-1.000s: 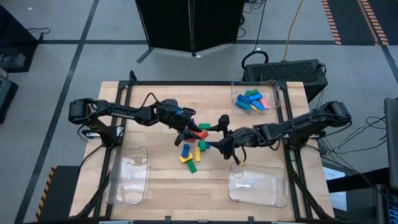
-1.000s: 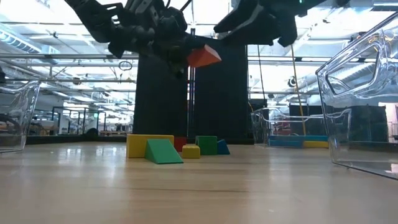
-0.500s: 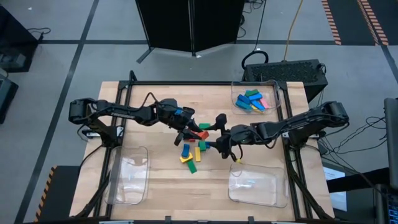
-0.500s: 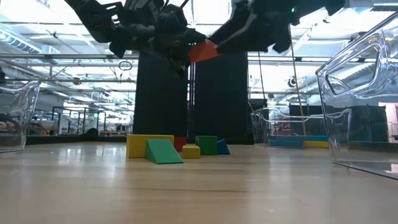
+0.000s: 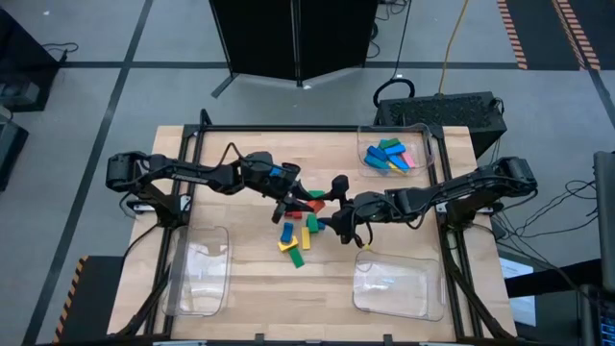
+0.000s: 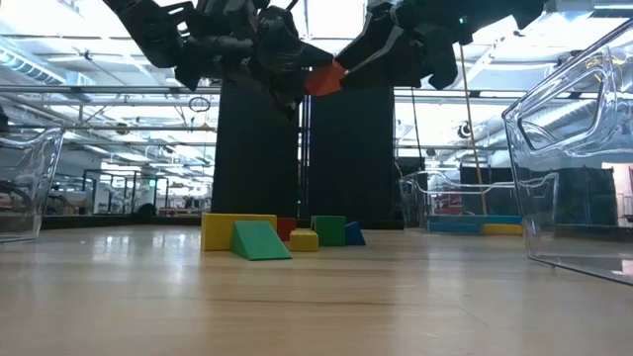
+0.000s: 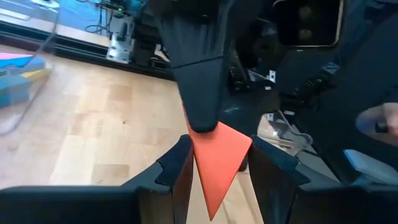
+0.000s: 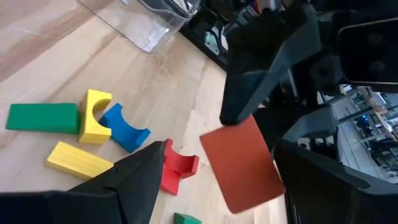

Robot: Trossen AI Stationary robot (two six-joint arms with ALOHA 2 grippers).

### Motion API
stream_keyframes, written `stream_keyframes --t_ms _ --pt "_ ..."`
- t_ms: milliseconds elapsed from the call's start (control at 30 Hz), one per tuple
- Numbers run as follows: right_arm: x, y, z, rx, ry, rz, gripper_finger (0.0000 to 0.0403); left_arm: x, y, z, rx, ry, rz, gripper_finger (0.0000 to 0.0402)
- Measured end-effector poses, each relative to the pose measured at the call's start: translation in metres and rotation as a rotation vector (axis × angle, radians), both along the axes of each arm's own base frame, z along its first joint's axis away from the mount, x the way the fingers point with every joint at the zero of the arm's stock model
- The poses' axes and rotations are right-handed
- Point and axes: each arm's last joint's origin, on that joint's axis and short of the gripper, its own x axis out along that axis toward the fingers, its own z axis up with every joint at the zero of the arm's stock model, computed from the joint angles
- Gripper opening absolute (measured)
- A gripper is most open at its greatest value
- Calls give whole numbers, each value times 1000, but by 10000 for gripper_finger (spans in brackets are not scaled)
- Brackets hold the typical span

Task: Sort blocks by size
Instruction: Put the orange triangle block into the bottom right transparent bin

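My left gripper (image 5: pixel 298 202) is shut on a red wedge-shaped block (image 7: pixel 219 158) and holds it in the air over the table's middle. My right gripper (image 5: pixel 332 209) faces it from the table's right. It is open, with its fingers (image 8: pixel 144 167) standing on either side of the same red block (image 8: pixel 245 163). Below them several loose blocks (image 5: pixel 293 237) lie flat on the wood: green (image 8: pixel 43 117), yellow (image 8: pixel 78 160), blue (image 8: pixel 124 130) and a small red one (image 8: pixel 178 167). My left gripper pinches the red wedge by two opposite faces (image 7: pixel 198 158) between its two fingers, coming nearly level from the table's left. The wedge is lifted clear of the table, a flat face toward the right gripper. My right gripper: one finger (image 7: pixel 200 93) ends at the wedge's edge, and I cannot tell whether it touches.
A clear tray (image 5: pixel 423 144) at the far right holds several sorted blocks (image 5: pixel 388 157). Two more clear trays stand at the near left (image 5: pixel 197 274) and near right (image 5: pixel 399 288). The two grippers are close together above the loose blocks.
My right gripper has edged toward the table's left, up to the red block. Its open fingers now stand around the block, where a gap showed before. The left gripper has kept its place and its hold, and the red block has tipped a little.
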Motion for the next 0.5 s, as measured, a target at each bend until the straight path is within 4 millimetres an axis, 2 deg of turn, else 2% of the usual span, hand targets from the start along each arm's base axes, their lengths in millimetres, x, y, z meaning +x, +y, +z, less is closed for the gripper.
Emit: stream_keyframes --t_ms 267,500 --pt "5 -2 -7 -12 16 -4 290 0 0 -1 -22 18 19 138" --pt "8 -3 -9 -27 10 -4 230 0 -2 -2 -35 40 21 138"
